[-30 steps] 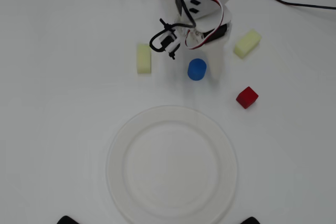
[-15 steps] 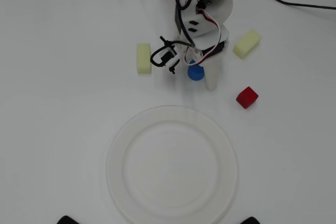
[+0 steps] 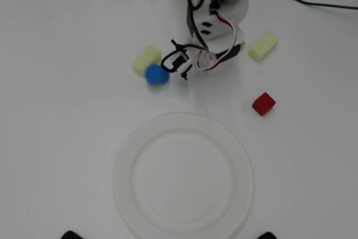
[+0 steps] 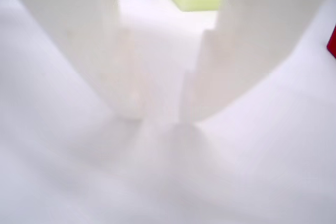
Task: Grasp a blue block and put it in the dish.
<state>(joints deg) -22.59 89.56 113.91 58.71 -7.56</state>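
Since half a second ago the blue block [image 3: 157, 75] has been knocked away to the left of the gripper [image 4: 160, 119] in the overhead view, against a pale yellow block [image 3: 145, 61] that has been turned askew. In the wrist view the fingers [image 4: 239, 45] are seen almost closed, tips nearly meeting on the table [image 3: 67, 110], with nothing held. The dish [image 3: 183, 122] lies below, well apart.

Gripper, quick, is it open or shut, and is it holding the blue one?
Gripper: shut, nothing between its fingertips in the wrist view. The blue block lies loose on the table beside a yellow block.
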